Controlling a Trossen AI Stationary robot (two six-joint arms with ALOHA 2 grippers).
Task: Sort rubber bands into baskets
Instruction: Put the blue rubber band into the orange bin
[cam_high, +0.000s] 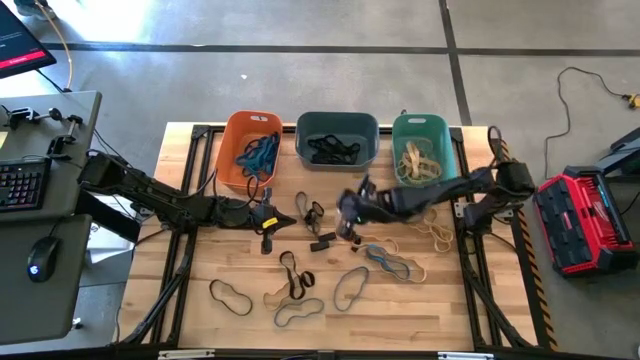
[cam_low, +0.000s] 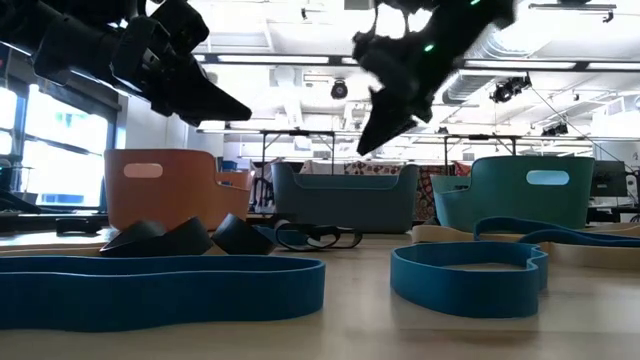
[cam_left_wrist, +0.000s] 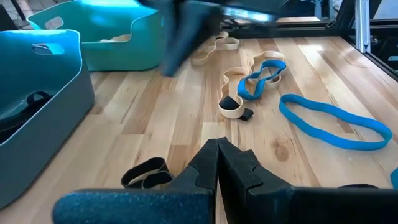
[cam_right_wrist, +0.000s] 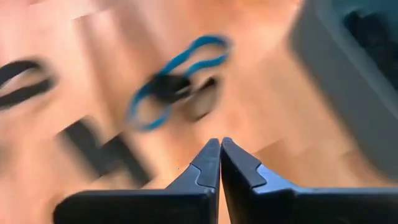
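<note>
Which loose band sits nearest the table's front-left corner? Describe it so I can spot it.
Start at the orange basket at the back left and come straight toward the front edge of the wooden table. The dark band lies there alone, a wavy flat loop left of the other front-row bands.

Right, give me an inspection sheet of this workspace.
Surface: wooden table, bare between bands.
Job's things: orange basket holds blue bands, grey basket dark ones, teal basket tan ones; loose bands scattered on the wood.
Clutter: nothing seen.
Claws: left claw shut, empty, in front of the orange basket; right claw shut, empty, mid-table.
Cables: yellow cable on the floor.
Surroundings: keyboard and mouse on a side desk, red case on the floor.
</note>
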